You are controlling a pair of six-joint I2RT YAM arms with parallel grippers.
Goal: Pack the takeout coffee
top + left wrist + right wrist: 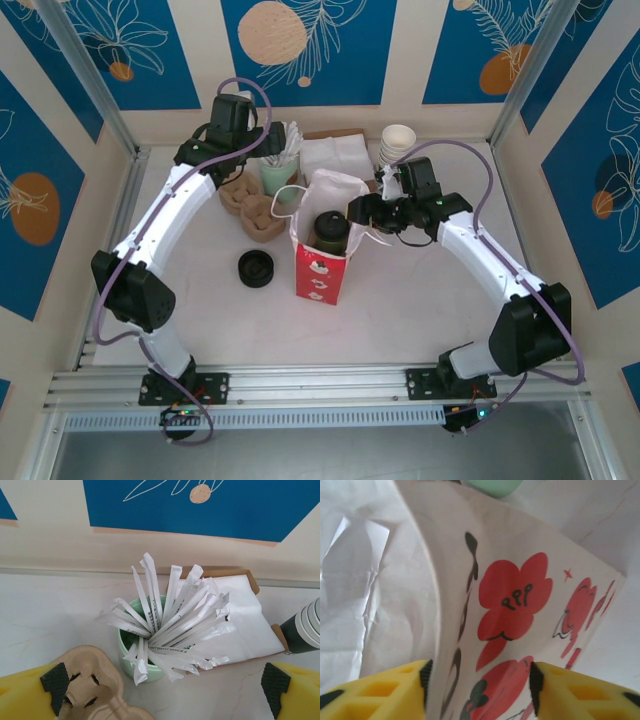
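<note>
The takeout coffee [330, 228], a small cup with a round black lid, stands inside the open paper bag [320, 275] printed with red flowers at the table's middle. My right gripper [360, 211] is at the bag's upper right rim. In the right wrist view its jaws [479, 680] stand apart with the flowered bag wall [515, 600] running between the pads, so it is open. My left gripper [265, 150] hangs open at the back, above a green cup of wrapped straws [165, 615], with nothing between its fingers.
A low black stack of lids [256, 268] lies left of the bag. Brown cup carriers [255, 205] sit behind it. White napkins [330, 155] and a stack of white cups [398, 140] stand at the back. Walls close in the table on three sides.
</note>
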